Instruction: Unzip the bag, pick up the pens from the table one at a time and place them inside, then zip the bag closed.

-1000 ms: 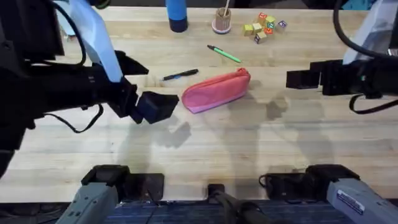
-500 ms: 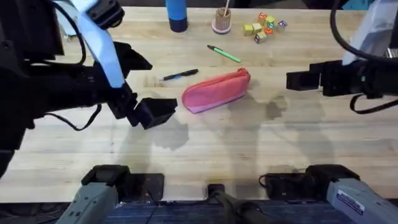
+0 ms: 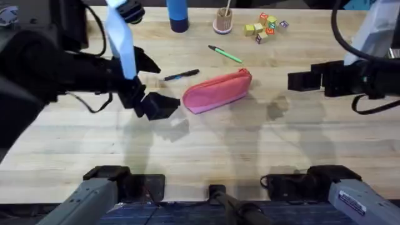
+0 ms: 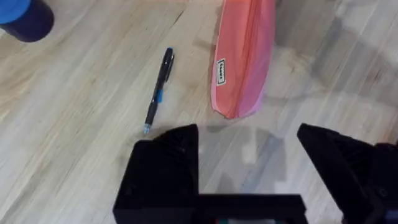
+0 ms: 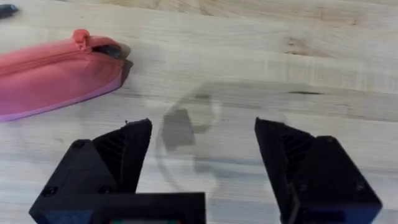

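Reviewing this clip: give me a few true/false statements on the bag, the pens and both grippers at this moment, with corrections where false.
1. Both pens lie on the table. True: the black pen and green pen rest on the wood.
2. The left gripper grips the bag. False: it is open, just short of the bag's end.
3. The right gripper is open and empty. True.
4. The green pen is inside the bag. False: it lies on the table beyond the bag.
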Robot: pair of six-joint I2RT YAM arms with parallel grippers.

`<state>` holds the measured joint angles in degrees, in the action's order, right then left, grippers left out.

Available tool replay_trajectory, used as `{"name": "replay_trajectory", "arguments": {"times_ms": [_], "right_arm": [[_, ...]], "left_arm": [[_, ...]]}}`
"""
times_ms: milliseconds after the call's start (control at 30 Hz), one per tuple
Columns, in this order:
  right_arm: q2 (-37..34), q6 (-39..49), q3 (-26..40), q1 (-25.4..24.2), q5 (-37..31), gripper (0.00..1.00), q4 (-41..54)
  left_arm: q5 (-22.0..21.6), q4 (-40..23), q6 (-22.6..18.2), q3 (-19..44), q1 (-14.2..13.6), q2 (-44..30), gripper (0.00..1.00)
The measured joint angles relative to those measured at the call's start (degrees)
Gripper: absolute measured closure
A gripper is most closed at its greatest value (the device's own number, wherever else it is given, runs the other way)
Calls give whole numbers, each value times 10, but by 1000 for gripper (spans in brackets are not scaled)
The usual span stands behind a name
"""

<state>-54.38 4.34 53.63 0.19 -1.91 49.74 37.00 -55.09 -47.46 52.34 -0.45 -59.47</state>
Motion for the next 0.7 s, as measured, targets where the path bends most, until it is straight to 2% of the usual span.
{"name": "replay_trajectory", "arguments": {"times_ms": [267,400,533,700], "right_arm": [[0,0,0,0,0,5,0],[0,0,0,0,0,5,0],[0,0,0,0,0,4,0],[0,0,0,0,0,4,0]], "left_arm": [[24,26,-4,0,-4,-91,6],[25,50,-11,0,-33,-125,6],[27,103,-18,0,-66,-156,6],[29,133,-20,0,-87,-196,6]]}}
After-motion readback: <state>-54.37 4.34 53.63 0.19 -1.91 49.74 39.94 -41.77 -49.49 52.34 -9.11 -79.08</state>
